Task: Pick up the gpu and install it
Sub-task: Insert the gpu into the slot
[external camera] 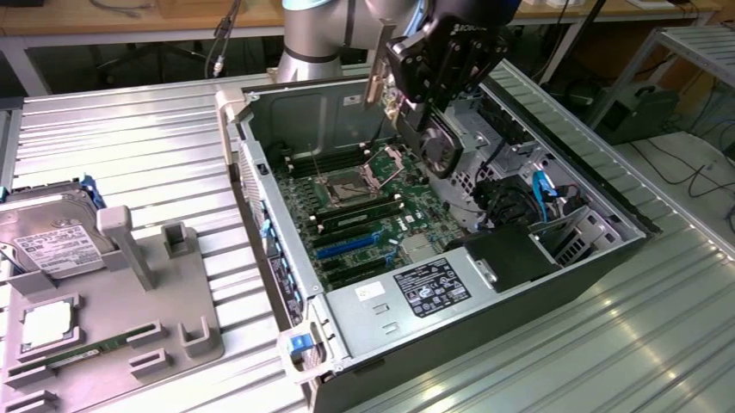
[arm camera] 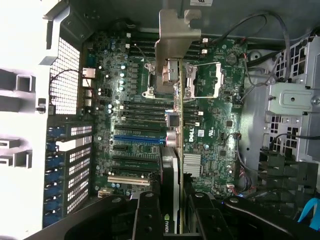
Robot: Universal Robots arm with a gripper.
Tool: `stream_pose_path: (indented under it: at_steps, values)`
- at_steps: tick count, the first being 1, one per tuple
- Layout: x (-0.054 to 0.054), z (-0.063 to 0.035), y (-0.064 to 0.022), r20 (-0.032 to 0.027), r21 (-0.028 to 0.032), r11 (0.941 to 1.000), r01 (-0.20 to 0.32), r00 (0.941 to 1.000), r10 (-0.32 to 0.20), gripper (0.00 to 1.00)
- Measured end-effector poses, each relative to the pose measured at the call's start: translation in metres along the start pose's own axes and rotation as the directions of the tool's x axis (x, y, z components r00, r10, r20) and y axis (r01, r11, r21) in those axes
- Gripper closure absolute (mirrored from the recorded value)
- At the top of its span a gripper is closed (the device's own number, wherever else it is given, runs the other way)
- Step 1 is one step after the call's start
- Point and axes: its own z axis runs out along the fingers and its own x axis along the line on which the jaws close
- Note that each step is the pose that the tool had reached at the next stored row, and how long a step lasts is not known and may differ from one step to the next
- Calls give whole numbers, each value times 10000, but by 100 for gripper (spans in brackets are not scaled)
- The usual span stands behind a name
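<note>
In the exterior view the gpu (external camera: 435,138) hangs tilted above the open computer case (external camera: 275,215), over the motherboard (external camera: 367,202). It is a green card with a black round cooler, and its silver bracket (external camera: 376,93) points away from the camera. My gripper (external camera: 436,103) is shut on its upper edge. In the wrist view the gpu (arm camera: 176,150) appears edge-on between my black fingers (arm camera: 149,215), and its bracket (arm camera: 172,35) reaches over the processor socket (arm camera: 187,80). The card floats clear above the expansion slots (arm camera: 137,139), touching none of them.
A grey holder (external camera: 126,318) beside the case carries a hard drive (external camera: 52,231) and a memory stick (external camera: 81,353). Inside the case sit the power supply (external camera: 425,288), black fan shroud (external camera: 505,249) and drive cage (arm camera: 290,100). Cables (arm camera: 250,30) run near the case wall.
</note>
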Motion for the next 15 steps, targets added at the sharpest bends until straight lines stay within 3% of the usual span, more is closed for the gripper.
stream_pose_path:
  at_steps: [6, 15]
  values:
    - [0, -1, 0, -36, 26, 9963, 865, 9963, -864, 73]
    - [0, 0, -1, -97, 59, 9747, 2234, 9747, -2233, 73]
